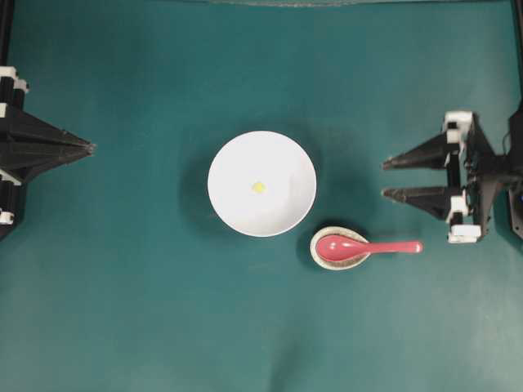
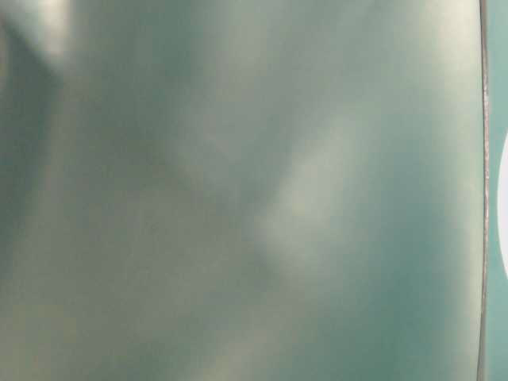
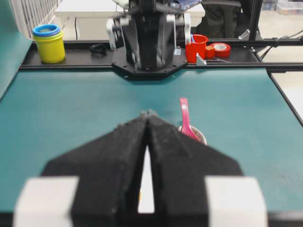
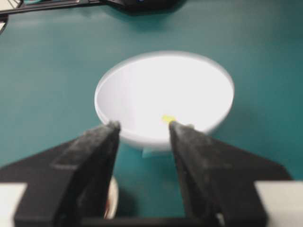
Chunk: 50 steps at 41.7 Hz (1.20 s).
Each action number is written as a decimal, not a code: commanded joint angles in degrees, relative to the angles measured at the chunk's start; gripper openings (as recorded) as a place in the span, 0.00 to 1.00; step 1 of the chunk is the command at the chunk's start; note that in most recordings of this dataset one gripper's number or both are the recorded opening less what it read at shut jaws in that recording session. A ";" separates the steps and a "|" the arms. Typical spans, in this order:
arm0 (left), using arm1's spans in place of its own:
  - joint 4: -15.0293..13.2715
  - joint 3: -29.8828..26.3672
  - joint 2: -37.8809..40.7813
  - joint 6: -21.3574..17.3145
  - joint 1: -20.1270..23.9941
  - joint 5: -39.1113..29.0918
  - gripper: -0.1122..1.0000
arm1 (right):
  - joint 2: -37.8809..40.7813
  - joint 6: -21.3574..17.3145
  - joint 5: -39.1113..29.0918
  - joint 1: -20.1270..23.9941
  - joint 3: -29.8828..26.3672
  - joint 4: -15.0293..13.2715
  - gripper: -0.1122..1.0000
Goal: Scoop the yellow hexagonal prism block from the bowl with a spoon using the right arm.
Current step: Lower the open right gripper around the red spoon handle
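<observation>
A large white bowl [image 1: 261, 184] sits mid-table with a tiny yellow hexagonal prism block [image 1: 258, 187] lying in it. The pinkish-red spoon [image 1: 364, 247] rests with its scoop in a small speckled spoon rest [image 1: 337, 249], handle pointing right. My right gripper [image 1: 384, 178] stands open at the right edge, empty, well apart from the spoon. In the right wrist view the bowl [image 4: 164, 97] and block [image 4: 167, 118] lie ahead of the right gripper [image 4: 142, 125]. My left gripper [image 1: 91, 148] is shut at the far left. The left wrist view shows the spoon [image 3: 185, 119] beyond the left gripper [image 3: 148, 114].
The spoon rest lies just right of and below the bowl. Behind the table in the left wrist view stand a yellow cup stack [image 3: 49, 43], a red cup [image 3: 196, 48] and a tape roll [image 3: 220, 49]. The table-level view is a blurred teal blank.
</observation>
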<state>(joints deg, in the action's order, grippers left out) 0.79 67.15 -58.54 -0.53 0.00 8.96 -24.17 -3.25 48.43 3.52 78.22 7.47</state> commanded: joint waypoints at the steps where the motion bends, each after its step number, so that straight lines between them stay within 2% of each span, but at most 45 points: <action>1: 0.18 -1.49 0.09 0.00 0.00 0.35 0.10 | 4.83 -0.88 7.21 2.37 0.70 2.11 0.57; 7: 0.18 -1.32 0.26 -0.26 0.09 0.18 0.10 | 13.18 -2.02 13.71 7.03 1.14 5.71 0.57; 14: 0.18 -1.23 0.44 -0.26 0.00 -0.18 0.10 | 19.69 -2.11 16.70 11.95 0.26 9.76 0.57; 22: 0.18 -1.14 0.44 -0.26 0.09 -0.53 0.10 | 23.38 -2.20 18.98 17.40 0.09 13.54 0.57; 28: 0.18 -1.05 0.44 -0.26 0.00 -0.79 0.10 | 24.79 -2.29 19.42 21.80 0.00 18.28 0.57; 36: 0.18 -1.05 0.53 -0.26 0.00 -0.88 0.10 | 26.63 -2.29 19.25 26.19 -0.26 23.03 0.57; 41: 0.18 -0.97 0.62 -0.26 0.00 -0.88 0.10 | 27.95 -2.81 19.07 27.33 -0.70 24.96 0.57; 50: 0.18 -0.88 0.62 -0.26 0.09 -0.88 0.10 | 30.94 -4.39 19.34 28.21 -1.49 25.14 0.57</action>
<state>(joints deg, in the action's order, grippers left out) 0.79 67.15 -58.54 -0.70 0.00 7.82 6.50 -7.56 67.24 31.11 77.34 32.43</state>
